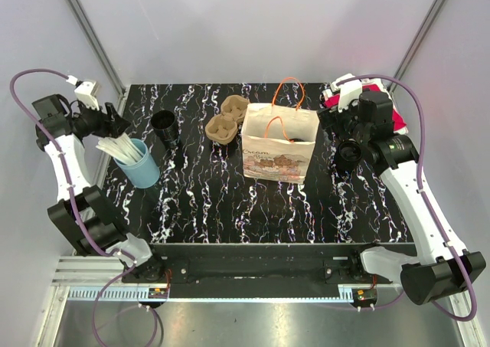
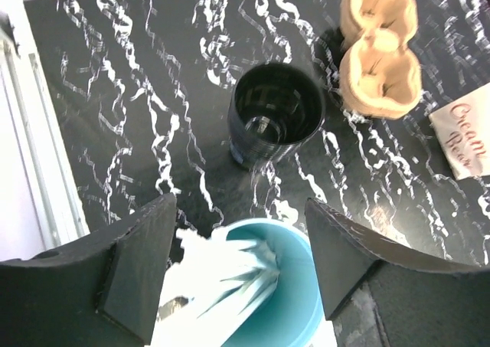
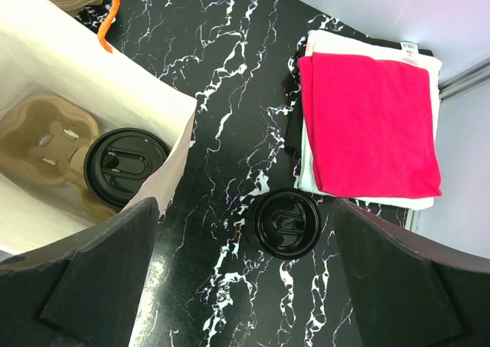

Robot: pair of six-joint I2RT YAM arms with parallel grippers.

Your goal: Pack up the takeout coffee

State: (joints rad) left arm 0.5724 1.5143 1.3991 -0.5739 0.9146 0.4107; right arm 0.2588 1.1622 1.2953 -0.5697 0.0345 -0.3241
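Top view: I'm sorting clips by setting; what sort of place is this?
Probably a robot test cell, not a café: plain white walls, left arm and right arm bolted on, paper bag staged.

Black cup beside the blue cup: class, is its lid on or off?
Off. The black cup stands open-mouthed, its ribbed inner wall and bottom visible from above.

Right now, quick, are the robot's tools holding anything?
Left tool: open, holding nothing.
Right tool: open, holding nothing.
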